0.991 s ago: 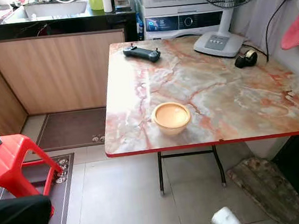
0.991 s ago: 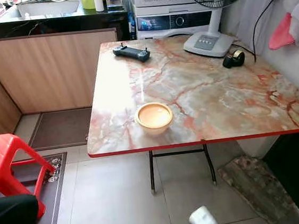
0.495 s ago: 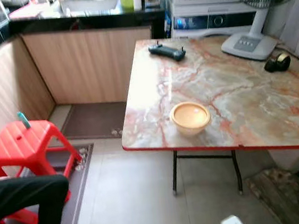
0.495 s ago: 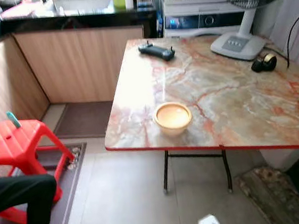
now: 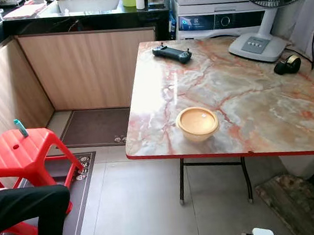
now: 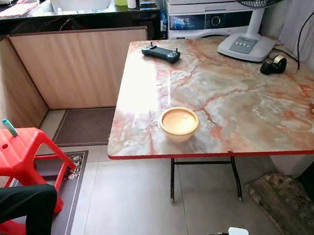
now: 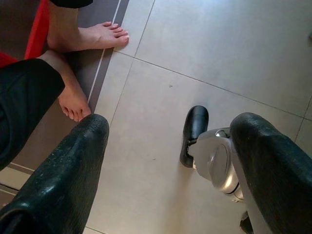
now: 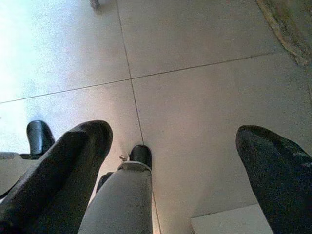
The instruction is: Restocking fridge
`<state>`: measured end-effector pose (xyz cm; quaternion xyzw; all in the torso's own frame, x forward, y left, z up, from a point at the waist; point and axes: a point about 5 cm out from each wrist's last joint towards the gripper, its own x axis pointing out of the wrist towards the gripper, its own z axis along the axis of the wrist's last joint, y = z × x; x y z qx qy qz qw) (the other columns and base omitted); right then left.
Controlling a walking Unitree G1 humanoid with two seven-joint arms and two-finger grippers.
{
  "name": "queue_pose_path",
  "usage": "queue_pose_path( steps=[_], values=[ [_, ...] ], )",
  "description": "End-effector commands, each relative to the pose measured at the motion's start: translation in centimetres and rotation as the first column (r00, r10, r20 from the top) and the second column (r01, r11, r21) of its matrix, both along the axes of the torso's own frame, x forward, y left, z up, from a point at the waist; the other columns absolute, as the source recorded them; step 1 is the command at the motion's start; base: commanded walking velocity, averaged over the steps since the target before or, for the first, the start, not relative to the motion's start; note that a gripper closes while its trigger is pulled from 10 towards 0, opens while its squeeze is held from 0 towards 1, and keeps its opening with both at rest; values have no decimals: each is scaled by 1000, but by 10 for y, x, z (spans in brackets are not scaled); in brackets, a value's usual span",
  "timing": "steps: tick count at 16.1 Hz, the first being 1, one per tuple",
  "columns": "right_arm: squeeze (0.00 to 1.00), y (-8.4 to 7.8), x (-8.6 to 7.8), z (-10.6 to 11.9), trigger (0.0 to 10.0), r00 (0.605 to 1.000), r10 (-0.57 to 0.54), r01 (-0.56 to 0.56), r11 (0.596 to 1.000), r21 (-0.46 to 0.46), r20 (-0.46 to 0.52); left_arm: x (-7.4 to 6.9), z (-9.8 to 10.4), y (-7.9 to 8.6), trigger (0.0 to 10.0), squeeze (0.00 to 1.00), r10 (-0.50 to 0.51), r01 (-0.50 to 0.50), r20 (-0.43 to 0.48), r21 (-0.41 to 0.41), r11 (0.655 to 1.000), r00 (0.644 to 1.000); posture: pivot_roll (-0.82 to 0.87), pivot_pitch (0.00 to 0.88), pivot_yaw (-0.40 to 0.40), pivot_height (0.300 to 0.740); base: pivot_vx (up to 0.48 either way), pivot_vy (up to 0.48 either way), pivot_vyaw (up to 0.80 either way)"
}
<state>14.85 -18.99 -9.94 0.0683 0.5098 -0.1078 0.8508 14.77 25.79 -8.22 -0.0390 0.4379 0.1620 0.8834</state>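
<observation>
Step in hand: I judge this to be the approach. I stand facing the marble-patterned desk [image 5: 245, 102] with nothing picked up, so restocking has not started in earnest.

Task's thing: the yellow bowl [image 5: 197, 123] sits near the front edge of the desk, upright and alone; it looks covered by a flat lid, though I cannot be sure from here. I take it as the likeliest item for the fridge.

Fridge: I cannot point to one from where I look; the white appliance [image 5: 217, 18] behind the desk may be something else.

Left end effector [image 7: 165, 165]: hanging low over the floor tiles, fingers spread wide, holding nothing. A person's bare feet [image 7: 85, 63] are near it on the floor.

Right end effector [image 8: 175, 161]: also hanging over the tiles, fingers spread apart, empty.

Other things on the desk: a dark controller [image 5: 171, 52] at the far left corner, a fan base [image 5: 256, 46] at the back, a tape roll [image 5: 287, 64] toward the right; all well apart from the bowl.

To my left: a red stool [image 5: 24, 159] and a seated person's leg [image 5: 23, 210].

Next move calls for: stepping closer to the desk's front edge, raising one arm, and bringing open fingers around the bowl's rim without nudging it off the edge.
</observation>
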Motion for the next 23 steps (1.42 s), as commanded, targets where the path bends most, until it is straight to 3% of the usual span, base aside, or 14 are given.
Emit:
queue_pose_path(
  steps=[1, 10, 17, 23],
  values=[
    [0, -2, 4, 2, 10000, 1000, 23, -22, 1000, -12, 10, 0, 1, 2, 10000, 0, -14, 14, -6, 16, 1000, 1000, 52, 13, -44, 740, 0, 0, 0],
    [0, -4, 6, 3, 10000, 990, 140, -140, 990, -12, -4, 1, 1, 1, 10000, 0, 0, 0, 14, 33, 999, 1000, 56, 14, -61, 740, 0, 0, 0],
    [0, -5, 3, 2, 10000, 992, 128, -128, 992, -11, -9, 0, 1, 1, 10000, 0, -2, 1, 25, 42, 999, 1000, 63, 0, -59, 740, 0, -300, 0],
    [0, 12, 2, -1, 10000, 993, 122, -122, 992, 29, -1, -2, 5, 14, 10000, 0, -11, 9, 20, 84, 996, 1000, 72, 0, -11, 740, 0, -218, 0]
  ],
)
